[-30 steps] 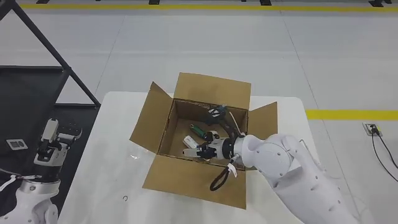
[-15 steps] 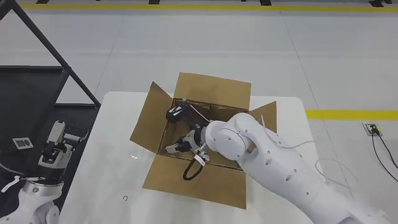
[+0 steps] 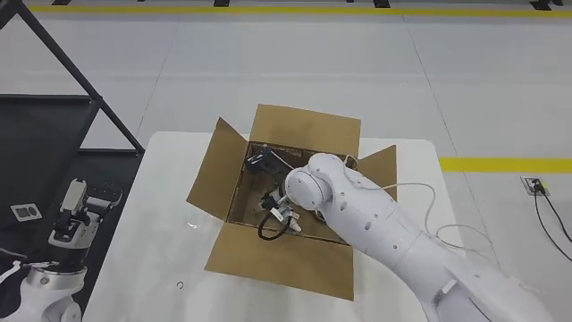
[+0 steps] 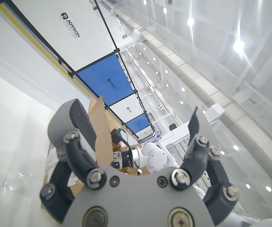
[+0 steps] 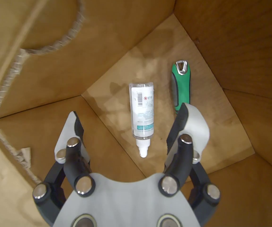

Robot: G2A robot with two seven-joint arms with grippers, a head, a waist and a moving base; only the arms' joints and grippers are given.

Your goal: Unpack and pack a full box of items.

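Cardboard box (image 5: 209,12) walls surround the right gripper (image 5: 128,116), spread wide and empty above a clear tube (image 5: 142,109) and green-handled tool (image 5: 182,83); the left gripper (image 4: 136,109) gapes empty beside the table (image 3: 170,233).

The top camera sits above the arms and looks steeply down on the white table (image 3: 152,241), taking in the whole open brown cardboard box (image 3: 304,130) from well off. The right wrist camera rides just behind the right gripper (image 5: 128,112), inside that box. It faces down between the spread fingers at the box floor from near, where a clear squeeze bottle with a white cap (image 5: 141,112) lies just ahead of the fingertips. The left wrist camera sits behind the left gripper (image 4: 137,109), tilted up towards wall panels and ceiling. Past its spread fingers, farther off, stand a box flap (image 4: 100,124) and the white right arm (image 4: 154,154), both shared with the top view.
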